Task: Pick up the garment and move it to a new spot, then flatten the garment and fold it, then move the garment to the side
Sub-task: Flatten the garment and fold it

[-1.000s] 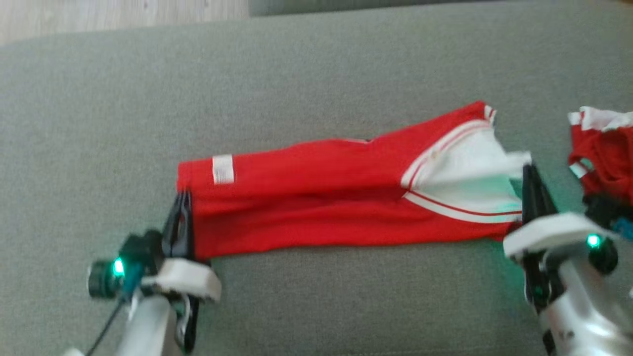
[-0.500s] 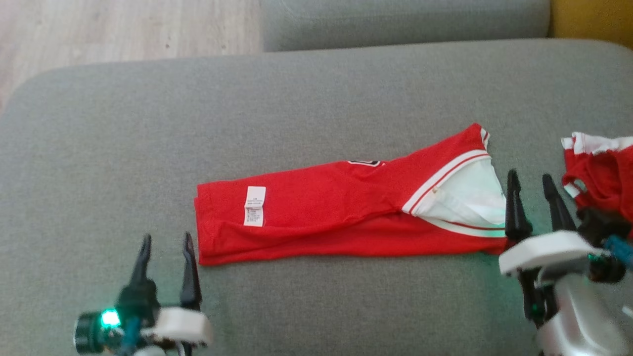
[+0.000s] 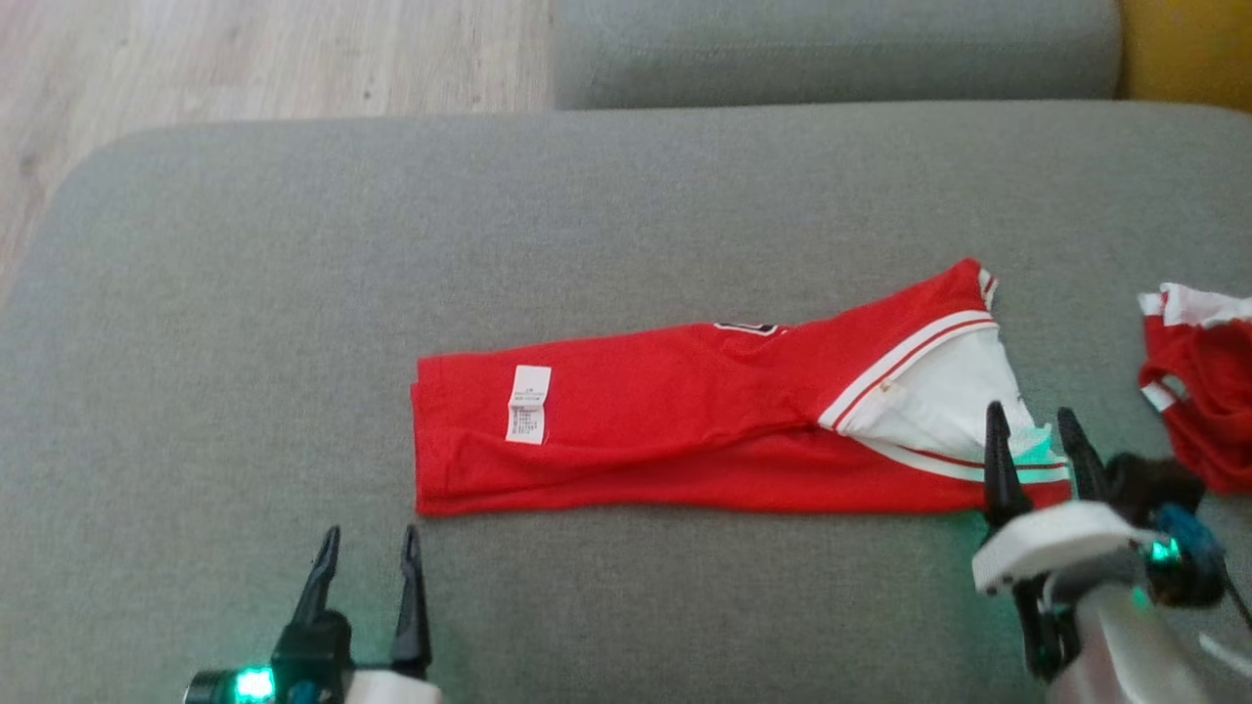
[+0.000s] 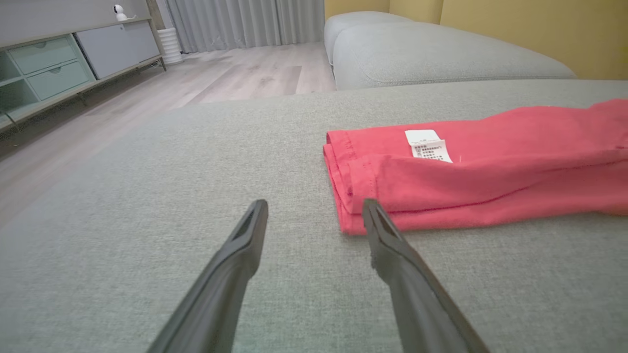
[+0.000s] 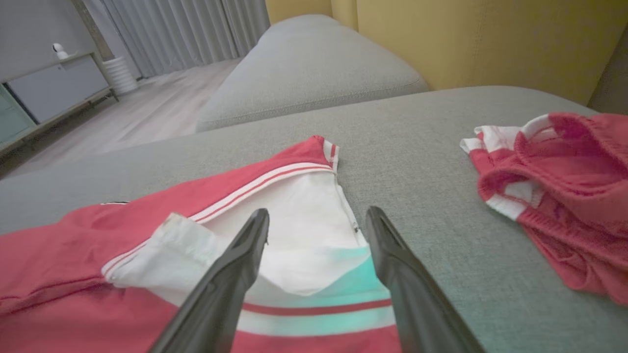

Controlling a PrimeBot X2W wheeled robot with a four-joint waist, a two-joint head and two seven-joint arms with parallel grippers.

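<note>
Fingers (image 3: 412, 606) of both grippers stood spread and empty. Nearest, the left gripper (image 3: 371, 536) hovered just short of the garment's (image 3: 685, 430) hem corner, apart from it. The right gripper (image 3: 1029, 411) sat over its white collar end; contact was unclear. The garment lay folded lengthwise on the sofa (image 3: 245, 293), label (image 3: 528, 404) up. Beside its collar end lay a crumpled red cloth (image 3: 1203, 401). Beyond the garment were another cushion (image 3: 831, 49) and the floor (image 3: 245, 59).

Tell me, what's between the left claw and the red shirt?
Just bare grey cushion separates the left gripper from the red garment, seen in the head view.
</note>
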